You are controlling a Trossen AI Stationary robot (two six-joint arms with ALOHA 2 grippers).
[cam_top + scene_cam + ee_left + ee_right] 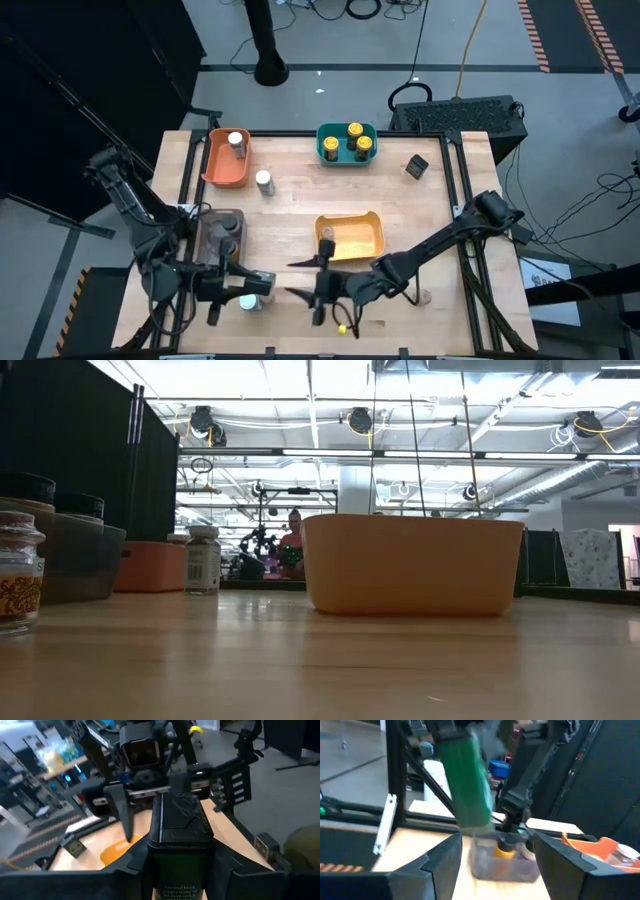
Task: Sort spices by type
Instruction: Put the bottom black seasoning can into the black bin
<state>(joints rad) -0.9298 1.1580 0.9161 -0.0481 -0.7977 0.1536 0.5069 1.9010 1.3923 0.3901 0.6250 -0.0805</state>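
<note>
From above, a pale wooden bench stands on a grey floor strewn with cables. On it sit an orange rectangular plastic bin at far left holding one jar, a teal plastic bin at the far side holding three yellow-lidded jars, a yellow plastic bin near the middle, and a grey translucent bin at near left. A white-lidded jar stands upright just beside the orange bin. Both dark arms reach in high along the near edge, their claws facing each other: the left claw at near left, the right claw just right of it.

At bench height, the yellow bin fills the middle; a white-lidded jar stands upright left of it, and a glass jar at the left edge. A person shows far behind.

The left wrist view shows the left claw clamped on a dark rectangular pepper tin, its long axis roughly upright.

The right wrist view shows the right claw's fingers spread, nothing between them, with a blurred green container ahead.
</note>
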